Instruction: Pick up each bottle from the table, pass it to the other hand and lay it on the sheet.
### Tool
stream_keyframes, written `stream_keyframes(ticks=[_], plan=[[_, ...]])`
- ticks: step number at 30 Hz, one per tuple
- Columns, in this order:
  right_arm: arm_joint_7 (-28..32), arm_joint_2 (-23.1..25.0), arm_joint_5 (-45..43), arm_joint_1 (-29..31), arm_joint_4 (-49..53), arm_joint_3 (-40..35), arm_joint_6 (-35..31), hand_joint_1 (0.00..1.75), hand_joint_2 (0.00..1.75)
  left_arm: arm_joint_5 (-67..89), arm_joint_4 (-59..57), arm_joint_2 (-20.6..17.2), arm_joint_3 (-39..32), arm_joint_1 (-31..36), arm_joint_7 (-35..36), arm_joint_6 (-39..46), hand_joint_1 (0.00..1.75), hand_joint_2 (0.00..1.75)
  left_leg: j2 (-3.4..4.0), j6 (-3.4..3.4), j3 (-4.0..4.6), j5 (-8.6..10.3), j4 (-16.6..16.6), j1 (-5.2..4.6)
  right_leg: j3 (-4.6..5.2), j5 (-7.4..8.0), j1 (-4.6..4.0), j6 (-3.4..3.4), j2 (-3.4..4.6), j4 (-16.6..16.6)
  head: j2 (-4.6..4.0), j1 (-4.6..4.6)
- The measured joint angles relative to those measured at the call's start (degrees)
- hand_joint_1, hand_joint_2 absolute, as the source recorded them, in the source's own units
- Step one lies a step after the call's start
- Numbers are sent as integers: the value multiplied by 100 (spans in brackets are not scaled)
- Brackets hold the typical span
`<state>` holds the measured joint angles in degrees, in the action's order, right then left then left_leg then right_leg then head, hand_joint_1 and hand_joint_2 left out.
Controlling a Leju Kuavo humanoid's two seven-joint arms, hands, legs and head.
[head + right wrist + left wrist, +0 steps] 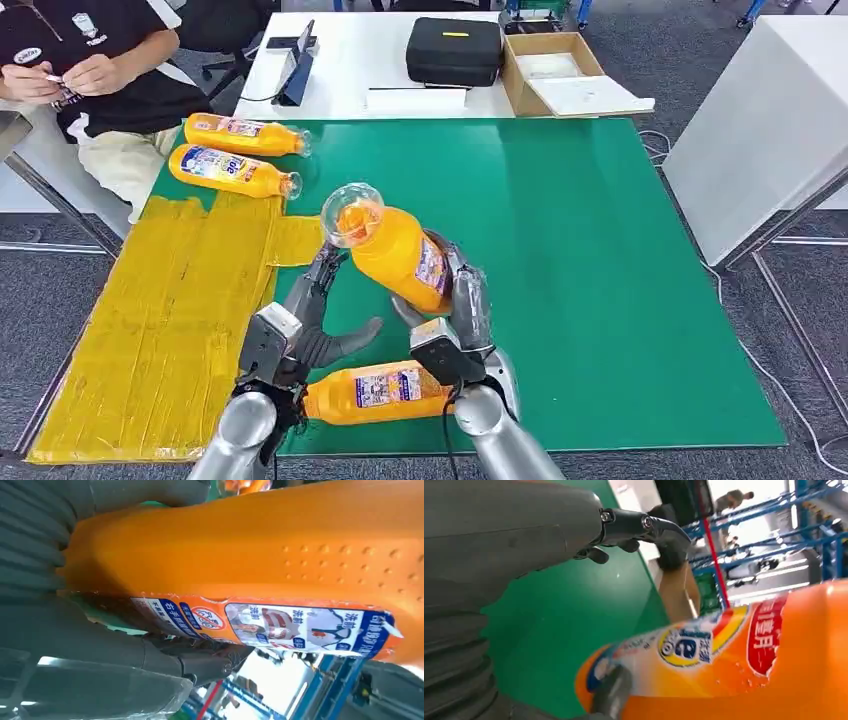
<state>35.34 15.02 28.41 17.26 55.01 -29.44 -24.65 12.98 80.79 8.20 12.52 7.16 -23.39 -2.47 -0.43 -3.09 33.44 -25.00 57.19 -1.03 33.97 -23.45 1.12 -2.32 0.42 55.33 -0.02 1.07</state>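
A person sits past the far left corner of the green table, with both hands together. A yellow sheet covers the left side of the table. Two orange bottles lie side by side at the sheet's far edge, the far bottle and the near bottle, caps pointing right.

The left hand is open with its fingers spread, reaching up toward the held bottle. I cannot tell if they touch it. The right hand grips this orange bottle around its body and holds it tilted above the table's middle, clear cap up and to the left.

A fourth bottle lies on its side near the table's front edge, under both arms.

Behind the table, a white desk carries a black case and an open cardboard box with white sheets inside.
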Motion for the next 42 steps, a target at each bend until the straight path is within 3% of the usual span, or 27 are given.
stream_keyframes(ticks=[10, 42], plan=[[53, 253, 4, 220, -600, -340, 184, 175, 175, -1016, -438, -20, -113, 219, 214, -647, 0, 175, -1, 1, 5, -1, 0, 0, 3, -1, 1, 0, 0, 0, -2, 0], [-313, 347, 129, 552, -944, -511, -2, 175, 175, -1792, -571, -22, -227, 611, 321, -732, 0, 175, 3, 1, 2, 1, 1, 0, 4, 0, 1, 0, 2, 1, -2, 0]])
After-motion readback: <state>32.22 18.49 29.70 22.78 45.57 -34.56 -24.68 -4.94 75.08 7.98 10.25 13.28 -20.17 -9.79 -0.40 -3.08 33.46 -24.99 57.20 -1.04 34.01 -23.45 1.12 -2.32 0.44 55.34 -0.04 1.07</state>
